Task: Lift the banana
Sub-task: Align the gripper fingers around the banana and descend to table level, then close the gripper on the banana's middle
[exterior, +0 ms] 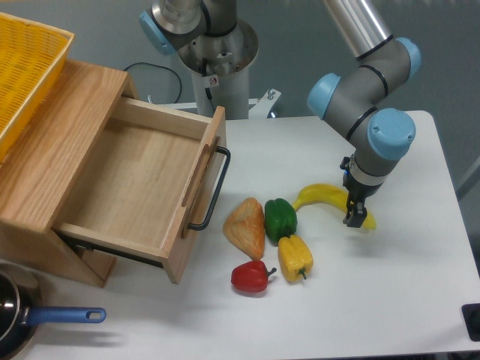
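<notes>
The banana (321, 194) lies curved and bright yellow on the white table (405, 285), right of the peppers. My gripper (353, 219) points straight down over the banana's right end, and its dark fingers cover that part of the fruit. Only a small yellow tip shows to the right of the fingers. The fingers are seen edge-on, so their spread and any grip on the banana are unclear.
A green pepper (280, 219), a yellow pepper (295, 257), a red pepper (251, 277) and an orange-tan wedge (246, 227) cluster left of the banana. An open wooden drawer (142, 187) stands at left, a yellow basket (26, 67) on top. A blue-handled pan (64, 316) sits at bottom left.
</notes>
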